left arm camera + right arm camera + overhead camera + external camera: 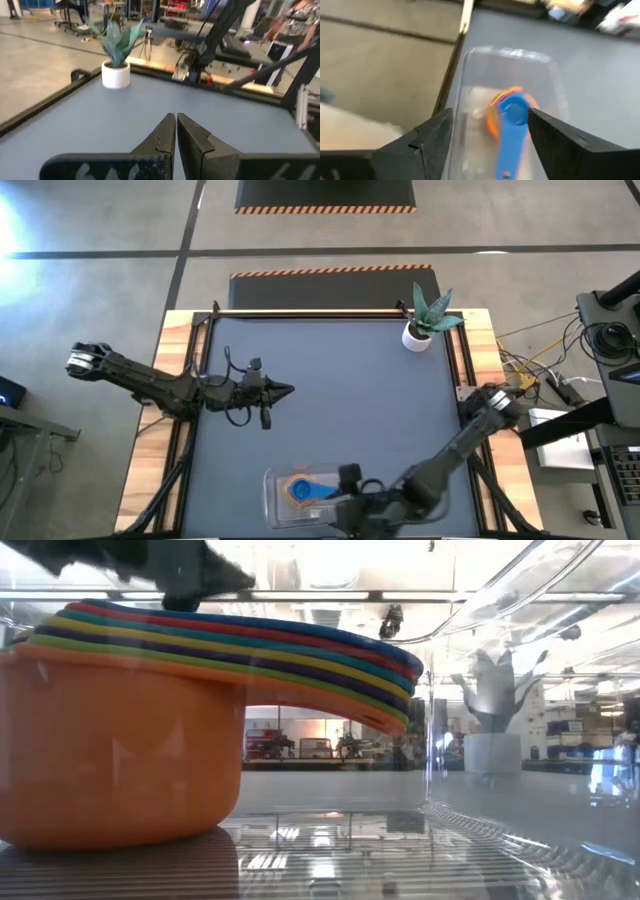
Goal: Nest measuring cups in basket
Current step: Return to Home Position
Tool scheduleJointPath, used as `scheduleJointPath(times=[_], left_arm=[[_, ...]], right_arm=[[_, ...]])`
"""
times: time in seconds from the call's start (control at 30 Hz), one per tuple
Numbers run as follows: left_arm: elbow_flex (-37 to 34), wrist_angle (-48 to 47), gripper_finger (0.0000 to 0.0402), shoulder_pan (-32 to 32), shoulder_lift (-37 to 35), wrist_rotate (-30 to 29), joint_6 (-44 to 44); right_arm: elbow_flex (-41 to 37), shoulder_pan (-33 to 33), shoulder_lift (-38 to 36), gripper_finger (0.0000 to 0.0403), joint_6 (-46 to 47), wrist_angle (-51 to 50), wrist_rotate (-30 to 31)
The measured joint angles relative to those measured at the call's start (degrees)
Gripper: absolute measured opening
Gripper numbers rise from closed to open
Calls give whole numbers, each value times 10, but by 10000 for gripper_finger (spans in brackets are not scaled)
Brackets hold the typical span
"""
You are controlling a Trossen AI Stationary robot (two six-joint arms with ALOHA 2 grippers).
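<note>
Bright, even light fell from overhead. Glare whitened the floor (15, 225) at ten o'clock; reflections streaked the clear basket (530, 580); shadows were faint.

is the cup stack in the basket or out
In. The nested measuring cups sit inside the clear basket, blue on top.

Grey table (340, 395) — clear basket (272, 496), white plant pot (416, 337)

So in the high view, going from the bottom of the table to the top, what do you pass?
basket holding the nested measuring cups → left gripper → white plant pot
</note>
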Motion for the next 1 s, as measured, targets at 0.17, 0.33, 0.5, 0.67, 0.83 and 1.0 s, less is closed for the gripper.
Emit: scheduleJointPath(times=[0.17,0.33,0.5,0.67,0.83,1.0], left_arm=[[84,-115,0,0,-26,53,18],[182,-270,0,-6,-42,75,30],[199,-254,0,-10,-56,91,103],[162,-245,0,-10,-87,116,115],[114,-238,0,-4,-173,114,119],[33,-200,0,13,-285,113,133]], right_arm=[[-44,34,-77,208,-40,-2,79],[-162,65,-165,157,-54,54,89],[-332,78,-269,98,-92,183,90],[-488,82,-389,38,-93,289,98],[-612,81,-509,10,-91,352,101],[-710,81,-611,9,-113,424,103]])
